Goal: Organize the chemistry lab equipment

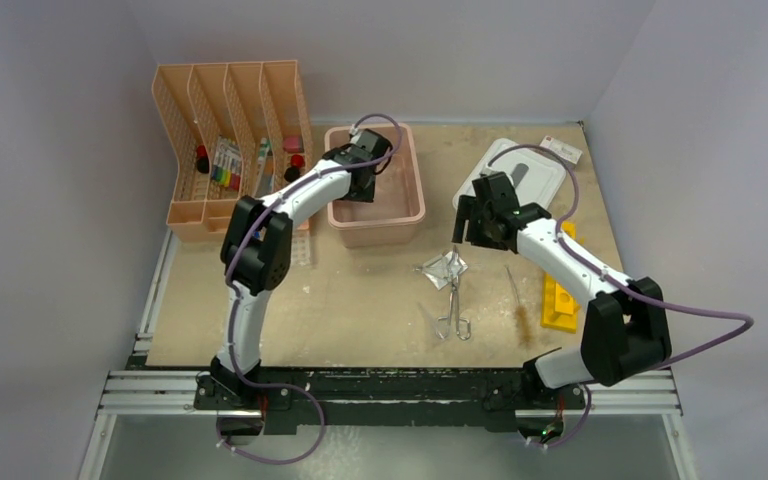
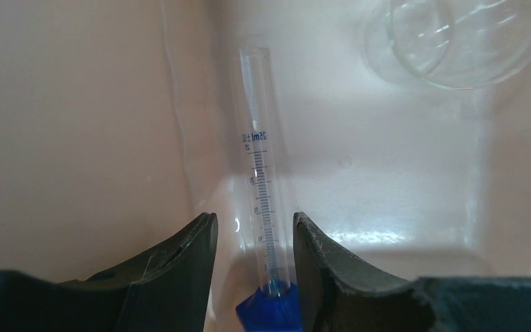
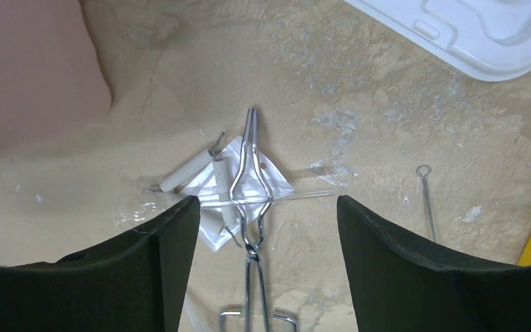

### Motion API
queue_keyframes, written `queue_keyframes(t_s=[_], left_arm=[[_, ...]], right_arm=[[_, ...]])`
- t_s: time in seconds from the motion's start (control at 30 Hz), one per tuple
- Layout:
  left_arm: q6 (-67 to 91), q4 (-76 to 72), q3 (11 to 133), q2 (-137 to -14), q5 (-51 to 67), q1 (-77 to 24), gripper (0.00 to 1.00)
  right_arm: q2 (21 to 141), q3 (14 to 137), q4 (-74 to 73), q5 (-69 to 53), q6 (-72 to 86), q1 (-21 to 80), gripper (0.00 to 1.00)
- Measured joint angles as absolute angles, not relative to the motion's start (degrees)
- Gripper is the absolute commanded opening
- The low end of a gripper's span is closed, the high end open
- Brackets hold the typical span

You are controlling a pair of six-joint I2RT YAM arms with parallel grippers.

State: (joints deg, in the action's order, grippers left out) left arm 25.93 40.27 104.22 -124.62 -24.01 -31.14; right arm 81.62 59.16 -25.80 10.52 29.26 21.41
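My left gripper (image 1: 365,180) reaches down into the pink bin (image 1: 415,190). In the left wrist view a clear graduated tube (image 2: 263,180) with a blue base (image 2: 269,311) lies between the jaws of the left gripper (image 2: 254,228). They stand apart, with a gap on the tube's left side. My right gripper (image 1: 470,232) hangs open above the metal forceps (image 3: 249,159). These lie across a small clear bag (image 3: 276,181) and a thin clear rod (image 3: 304,196). Nothing is between the right gripper's (image 3: 268,207) fingers.
A clear glass vessel (image 2: 456,34) lies in the bin beyond the tube. The white lid (image 1: 520,170) is at the back right and the yellow holed rack (image 1: 560,295) at the right. A thin wire brush (image 1: 520,305) lies beside the rack. The peach organizer (image 1: 225,130) stands back left.
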Motion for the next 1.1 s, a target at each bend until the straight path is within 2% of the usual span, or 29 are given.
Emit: queue_keyframes(t_s=[0.17,0.3,0.4,0.5,0.63,0.73,1.1], left_arm=[[25.7,40.3,104.2,-118.9,-22.8,-31.1,0.45],[24.6,38.1,103.2,-111.9,-22.8,-31.1,0.45],[24.4,35.3,100.3,-106.3,-22.7,-31.1,0.45],[24.4,32.5,95.8,-101.3,-22.1,-31.1,0.45],[24.9,30.5,90.6,-97.1,-20.1,-31.1,0.45],[25.1,30.5,88.4,-95.9,-19.0,-31.1,0.45],[25.1,31.1,85.4,-94.0,-16.7,-31.1,0.45]], right_arm=[[82.2,57.4,-23.4,7.9,22.9,21.4,0.65],[83.3,57.4,-23.6,7.6,24.5,21.4,0.63],[85.0,57.4,-24.8,8.1,30.6,21.4,0.49],[86.3,57.3,-26.1,9.1,38.6,21.4,0.49],[86.7,56.4,-27.6,11.2,51.0,21.4,0.61],[87.3,56.4,-29.0,13.4,59.1,21.4,0.64],[92.7,54.6,-33.8,17.7,83.3,21.4,0.53]])
